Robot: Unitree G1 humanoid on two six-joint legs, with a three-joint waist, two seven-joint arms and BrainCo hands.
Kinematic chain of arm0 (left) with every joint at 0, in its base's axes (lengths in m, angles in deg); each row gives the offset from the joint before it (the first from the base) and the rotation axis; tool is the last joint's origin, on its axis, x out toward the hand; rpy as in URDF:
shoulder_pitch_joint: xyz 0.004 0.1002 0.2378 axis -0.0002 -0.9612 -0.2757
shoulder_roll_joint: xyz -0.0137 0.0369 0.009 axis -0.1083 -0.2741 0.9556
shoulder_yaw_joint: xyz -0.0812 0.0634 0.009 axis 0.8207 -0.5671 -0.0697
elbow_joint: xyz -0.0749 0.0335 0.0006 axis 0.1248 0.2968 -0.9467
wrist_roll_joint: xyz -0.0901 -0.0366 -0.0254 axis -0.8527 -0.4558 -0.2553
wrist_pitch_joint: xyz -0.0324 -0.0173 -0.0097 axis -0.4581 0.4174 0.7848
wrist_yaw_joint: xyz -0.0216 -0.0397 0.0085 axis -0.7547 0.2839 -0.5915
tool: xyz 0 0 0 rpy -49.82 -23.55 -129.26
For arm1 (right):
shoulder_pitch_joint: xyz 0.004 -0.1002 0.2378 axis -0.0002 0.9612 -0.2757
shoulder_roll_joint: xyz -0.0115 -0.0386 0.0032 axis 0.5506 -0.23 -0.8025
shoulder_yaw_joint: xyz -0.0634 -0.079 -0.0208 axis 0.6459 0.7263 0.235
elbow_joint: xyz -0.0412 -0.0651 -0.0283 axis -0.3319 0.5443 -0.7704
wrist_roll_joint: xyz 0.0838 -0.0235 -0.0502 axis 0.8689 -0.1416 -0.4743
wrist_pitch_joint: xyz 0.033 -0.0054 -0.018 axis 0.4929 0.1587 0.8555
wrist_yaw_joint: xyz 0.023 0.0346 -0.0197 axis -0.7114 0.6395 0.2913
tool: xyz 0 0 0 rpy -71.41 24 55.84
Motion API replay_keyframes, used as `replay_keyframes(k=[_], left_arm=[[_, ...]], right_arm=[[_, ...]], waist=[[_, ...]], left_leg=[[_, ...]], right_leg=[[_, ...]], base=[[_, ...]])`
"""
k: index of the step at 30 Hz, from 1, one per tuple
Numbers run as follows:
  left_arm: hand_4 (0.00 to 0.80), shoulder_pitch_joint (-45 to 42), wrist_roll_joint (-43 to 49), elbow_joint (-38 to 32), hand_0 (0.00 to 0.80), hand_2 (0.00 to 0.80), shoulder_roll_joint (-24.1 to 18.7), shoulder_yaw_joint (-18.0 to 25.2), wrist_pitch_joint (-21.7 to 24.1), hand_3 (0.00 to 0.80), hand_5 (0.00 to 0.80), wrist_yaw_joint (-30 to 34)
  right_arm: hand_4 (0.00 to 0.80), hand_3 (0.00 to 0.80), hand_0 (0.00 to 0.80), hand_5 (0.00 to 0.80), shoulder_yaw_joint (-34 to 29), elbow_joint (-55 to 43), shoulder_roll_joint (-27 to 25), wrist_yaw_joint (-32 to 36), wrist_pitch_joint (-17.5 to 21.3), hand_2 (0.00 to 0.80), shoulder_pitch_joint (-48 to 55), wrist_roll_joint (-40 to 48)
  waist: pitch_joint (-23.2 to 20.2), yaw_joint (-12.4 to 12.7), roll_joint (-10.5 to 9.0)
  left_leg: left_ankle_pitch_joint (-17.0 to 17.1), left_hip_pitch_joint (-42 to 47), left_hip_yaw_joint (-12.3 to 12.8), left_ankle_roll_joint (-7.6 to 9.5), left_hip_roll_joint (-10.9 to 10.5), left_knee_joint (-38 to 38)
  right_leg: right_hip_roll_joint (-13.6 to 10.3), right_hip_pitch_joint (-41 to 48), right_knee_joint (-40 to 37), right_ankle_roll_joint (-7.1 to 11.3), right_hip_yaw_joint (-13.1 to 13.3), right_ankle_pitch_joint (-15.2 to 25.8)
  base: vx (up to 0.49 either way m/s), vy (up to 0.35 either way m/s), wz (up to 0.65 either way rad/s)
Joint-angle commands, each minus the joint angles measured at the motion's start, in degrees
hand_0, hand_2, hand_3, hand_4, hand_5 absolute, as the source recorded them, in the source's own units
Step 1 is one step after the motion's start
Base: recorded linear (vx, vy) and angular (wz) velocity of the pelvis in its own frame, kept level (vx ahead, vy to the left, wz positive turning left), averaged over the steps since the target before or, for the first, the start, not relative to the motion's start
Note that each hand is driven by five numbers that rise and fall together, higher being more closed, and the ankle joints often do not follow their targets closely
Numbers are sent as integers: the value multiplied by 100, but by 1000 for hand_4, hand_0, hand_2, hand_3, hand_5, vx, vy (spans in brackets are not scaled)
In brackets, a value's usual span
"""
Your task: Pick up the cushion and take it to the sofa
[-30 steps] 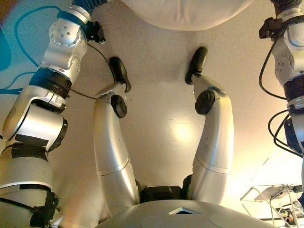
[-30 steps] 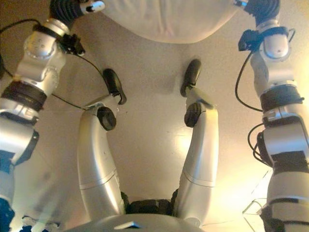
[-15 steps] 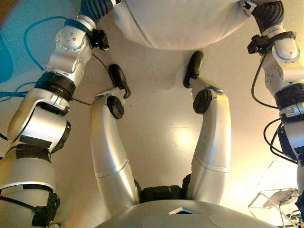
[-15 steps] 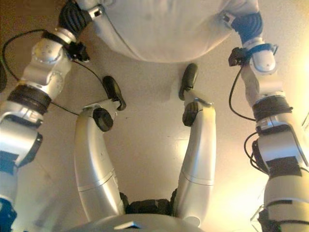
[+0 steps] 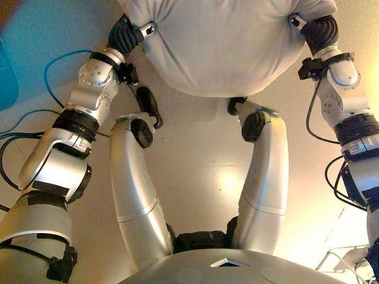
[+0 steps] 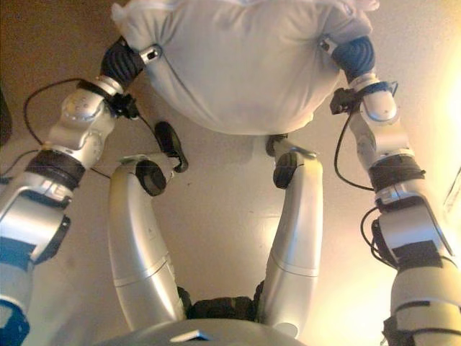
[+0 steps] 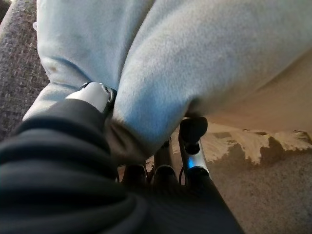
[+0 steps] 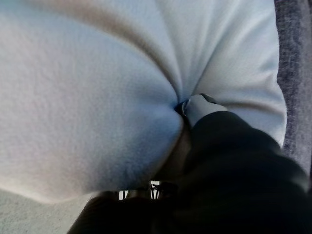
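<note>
In the left eye view, the pale grey cushion (image 5: 222, 44) is not lifted yet, pinched between the two arms, with the left hand (image 5: 125, 35) pressing into one side and the right hand (image 5: 318, 31) into the other; the fabric is puckering inward at both contact spots, so it looks soft and light, something that yields rather than resists. The right eye view is showing the same hold, the cushion bulging downward between the wrists and sagging in the middle, which suggests loose filling that will shift if the squeeze slackens. In the left wrist view, the left hand's thumb is digging a deep fold into the cloth while its fingers (image 7: 191, 146) are curling under the lower edge, so this hand is gripping the cushion; a strip of dark woven sofa (image 7: 22, 73) is showing just beside it. In the right wrist view, the right hand is sinking its thumb into a radiating crease and appears clamped on the cushion too, though its fingers are mostly hidden beneath the bulge. Holding it at opposite sides, deep in the filling, looks the surest grip, since the smooth cover could slide off a shallow pinch
</note>
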Motion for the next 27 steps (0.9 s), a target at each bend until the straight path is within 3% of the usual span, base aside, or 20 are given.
replay_keyframes(k=[1, 8, 13, 20, 27], left_arm=[[800, -115, -411, -544, 800, 800, 486, 440, 545, 800, 800, 434], [800, -741, -300, -746, 800, 800, 873, 773, 1412, 800, 800, 448], [800, -1554, 310, -1336, 800, 800, 1174, 1074, 1909, 800, 800, 270], [800, -2896, 731, -2609, 800, 800, 1292, 1316, 2051, 800, 800, 110], [800, -4113, 613, -3737, 800, 800, 1500, 1773, 2085, 800, 800, 179]], right_arm=[[800, 800, 800, 800, -236, -548, 236, 187, 443, 800, 65, -169], [800, 800, 800, 800, -465, -956, 578, -27, 970, 800, 607, -653], [800, 800, 800, 800, -753, -1737, 903, -144, 1222, 800, 1465, -1230], [800, 800, 800, 800, -1300, -3144, 1330, 54, 1448, 800, 3185, -1724], [800, 800, 800, 800, -1661, -4362, 1526, 373, 1398, 800, 4354, -2058]], waist=[[-63, 75, 212], [-63, 114, 219], [-63, 130, 150], [-67, 176, 50], [-693, 289, 81]], left_leg=[[934, -99, -513, -477, 111, -1199], [1126, 776, -409, -599, 81, -2057], [1286, 2355, -112, -683, 88, -3311], [1264, 4631, 225, -538, -166, -4530], [1273, 6231, 487, -328, -365, -5388]], right_leg=[[-198, 277, -138, 489, 169, -13], [-74, 1252, -979, 597, -89, 207], [-95, 2918, -2519, 661, -434, 385], [-128, 5202, -3990, 742, -857, 452], [-75, 6716, -4702, 726, -1250, 469]], base=[[-42, 7, -1], [-29, 2, -4], [3, -8, 0], [91, -36, 12], [94, -27, 12]])
